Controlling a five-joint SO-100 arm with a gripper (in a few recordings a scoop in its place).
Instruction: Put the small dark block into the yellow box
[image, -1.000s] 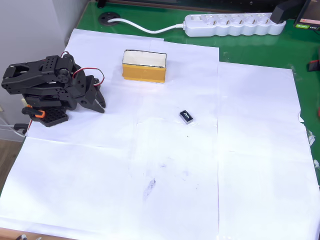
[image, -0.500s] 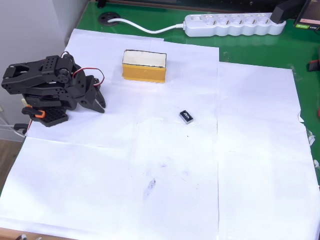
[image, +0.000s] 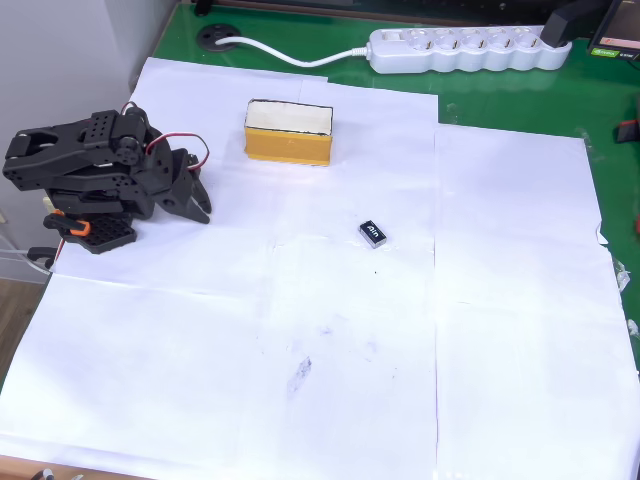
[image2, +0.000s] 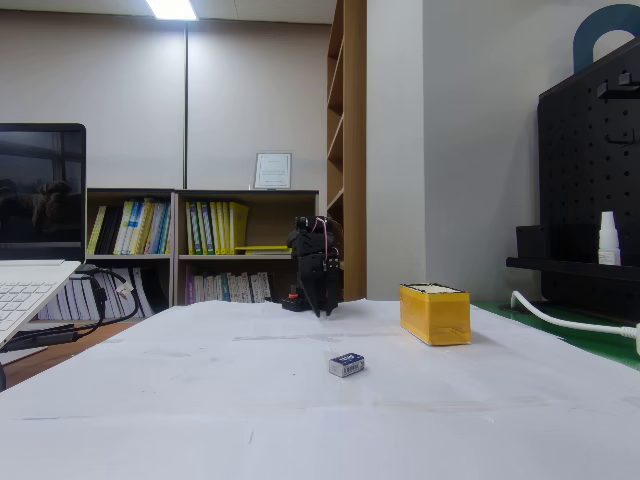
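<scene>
- Small dark block (image2: 346, 365): nearest item in the fixed view. It lies flat on the white paper (image2: 300, 400), white lettering on top in the overhead view (image: 373, 234). Nothing touches it.
- Yellow box (image2: 434, 313): stands farther back and to the right of the block in the fixed view, well apart from it. In the overhead view (image: 289, 131) its pale cream inside faces up, and it sits above and left of the block.
- Gripper (image: 198, 205): folded low at the left edge of the paper in the overhead view, fingertips pointing down toward the sheet. The jaws are drawn together with nothing between them. In the fixed view (image2: 322, 300) it hangs behind the block, left of the box.
- White power strip (image: 465, 47): lies on the green table (image: 500, 95) beyond the paper, past the box.
- Laptop (image2: 35, 250): stands at the left edge of the fixed view.
- Bookshelves (image2: 200, 245): stand against the far wall.
</scene>
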